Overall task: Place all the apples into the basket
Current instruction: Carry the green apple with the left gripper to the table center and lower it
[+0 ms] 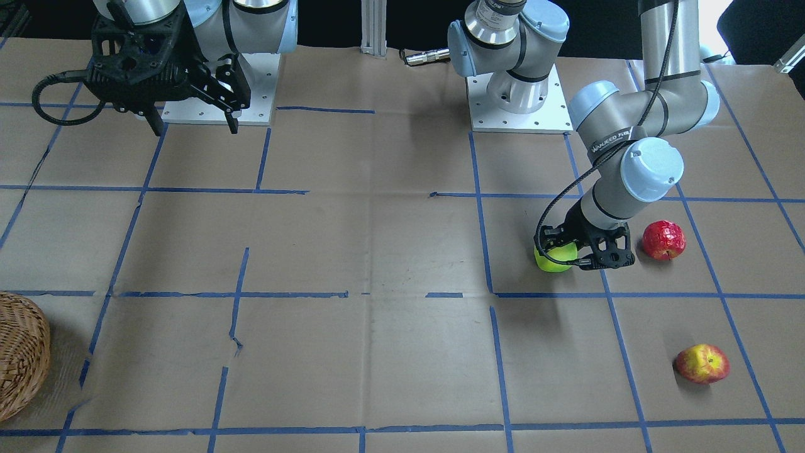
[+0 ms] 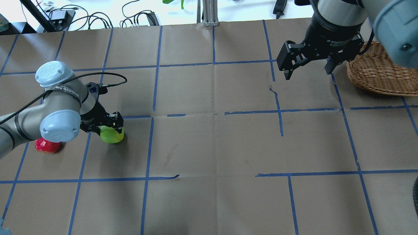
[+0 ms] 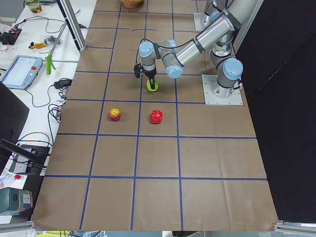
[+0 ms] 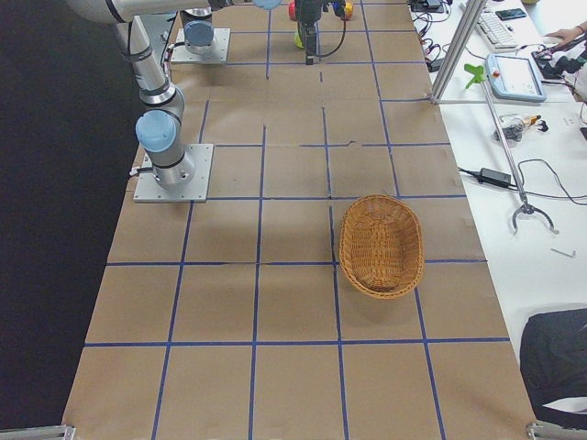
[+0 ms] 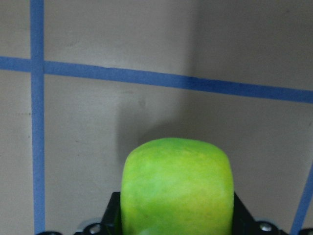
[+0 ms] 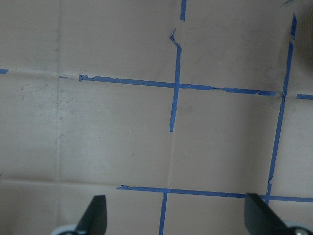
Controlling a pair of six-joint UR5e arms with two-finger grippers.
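The bright green apple [image 1: 555, 258] sits between the fingers of my left gripper [image 1: 569, 255], which is shut on it at or just above the paper. In the overhead view the left gripper [image 2: 109, 128] covers the top of the green apple [image 2: 112, 136]. The left wrist view shows the apple [image 5: 177, 186] filling the gap between the jaws. The wrinkled red apple [image 1: 663, 240] lies just beside the left wrist. The red-and-yellow apple [image 1: 702, 363] lies farther out on the same side. The wicker basket [image 2: 378, 71] stands on the opposite side. My right gripper [image 2: 307, 69] hangs open and empty next to the basket.
Brown paper with a blue tape grid covers the table [image 1: 377, 251]. The two arm bases [image 1: 519, 94] stand at the robot's edge. In the front-facing view the basket [image 1: 22, 352] is cut off at the left edge. Cables and devices lie beyond the table's far edge [image 2: 98, 16].
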